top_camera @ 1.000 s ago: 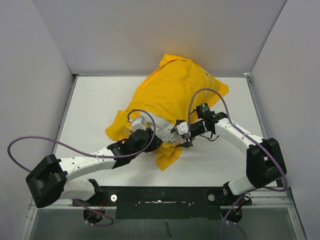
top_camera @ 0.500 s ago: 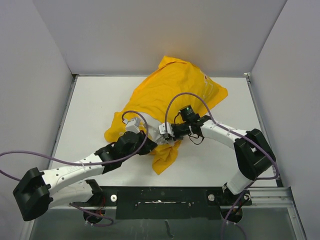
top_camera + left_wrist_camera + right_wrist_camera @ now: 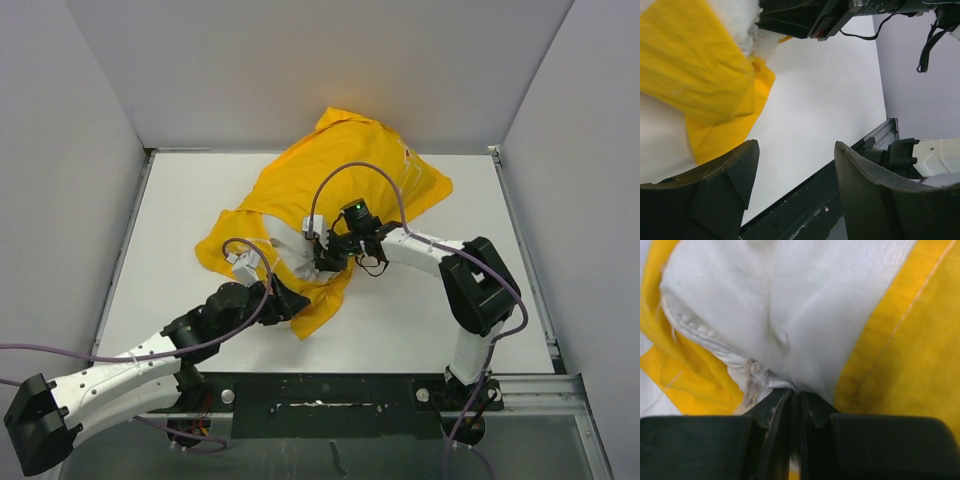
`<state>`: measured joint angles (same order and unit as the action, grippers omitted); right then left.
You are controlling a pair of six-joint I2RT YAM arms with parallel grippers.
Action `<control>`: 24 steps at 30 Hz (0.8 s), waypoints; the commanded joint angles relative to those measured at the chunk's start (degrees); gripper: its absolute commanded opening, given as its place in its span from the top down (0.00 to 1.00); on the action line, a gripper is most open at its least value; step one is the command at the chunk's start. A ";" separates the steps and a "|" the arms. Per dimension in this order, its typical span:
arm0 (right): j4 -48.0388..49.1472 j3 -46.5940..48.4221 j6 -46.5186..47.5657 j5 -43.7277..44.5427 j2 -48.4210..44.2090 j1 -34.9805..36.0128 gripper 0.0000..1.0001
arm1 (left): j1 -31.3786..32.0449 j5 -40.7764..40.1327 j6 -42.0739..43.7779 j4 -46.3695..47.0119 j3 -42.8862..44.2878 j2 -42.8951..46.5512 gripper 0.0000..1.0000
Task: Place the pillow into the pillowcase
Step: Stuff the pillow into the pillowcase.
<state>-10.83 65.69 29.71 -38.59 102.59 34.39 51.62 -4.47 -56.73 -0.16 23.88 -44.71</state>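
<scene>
Right fingers (image 3: 774,416) on pillow (image 3: 790,300); pillowcase (image 3: 340,180) diagonal, mouth nearward

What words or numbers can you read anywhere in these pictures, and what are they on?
None can be read.
Pillowcase: plain yellow side showing; faint pale marks by its far edge, too small to read.
Pillow: plain white, no writing.
Black part of the right arm: tiny white print, too blurred.

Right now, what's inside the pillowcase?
The white pillow: only its near end shows at the pillowcase opening, pinched by the right gripper. How deep it reaches is hidden by the cloth.
</scene>
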 commanded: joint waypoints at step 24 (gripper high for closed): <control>5.78 0.04 -11.90 -5.21 3.90 -0.47 1.00 | -2.76 -24.25 -1.92 8.68 2.83 -17.28 0.93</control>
<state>-7.25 66.08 19.20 -44.66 106.69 34.48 49.84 -29.85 -61.63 3.68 27.40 -64.49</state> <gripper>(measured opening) 0.059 0.136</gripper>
